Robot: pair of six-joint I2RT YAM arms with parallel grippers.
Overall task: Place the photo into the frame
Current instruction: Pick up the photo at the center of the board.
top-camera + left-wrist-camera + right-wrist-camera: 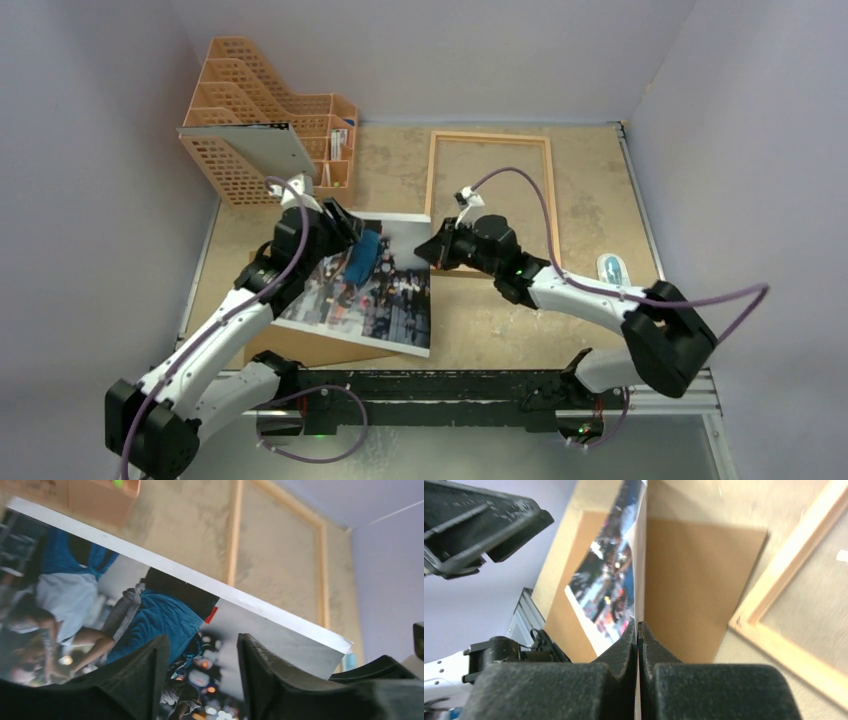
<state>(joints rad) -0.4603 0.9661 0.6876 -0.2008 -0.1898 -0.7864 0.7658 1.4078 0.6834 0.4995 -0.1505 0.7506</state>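
The photo (385,295), a glossy street scene with a white border, lies tilted left of centre over a brown backing panel (300,347). My right gripper (432,248) is shut on the photo's right edge near its far corner. In the right wrist view the print (611,575) runs edge-on into the closed fingers (637,626). My left gripper (345,228) hovers over the photo's far left part. It is open, and the print (165,615) shows through the gap (202,642). The light-wood frame (431,190) lies flat at the back, just right of the photo.
An orange file rack (260,100) stands at the back left with a grey sheet (255,150) leaning on it. A small white-and-blue object (612,268) lies near the right edge. The frame's rail (746,625) runs close beside the brown panel (689,585).
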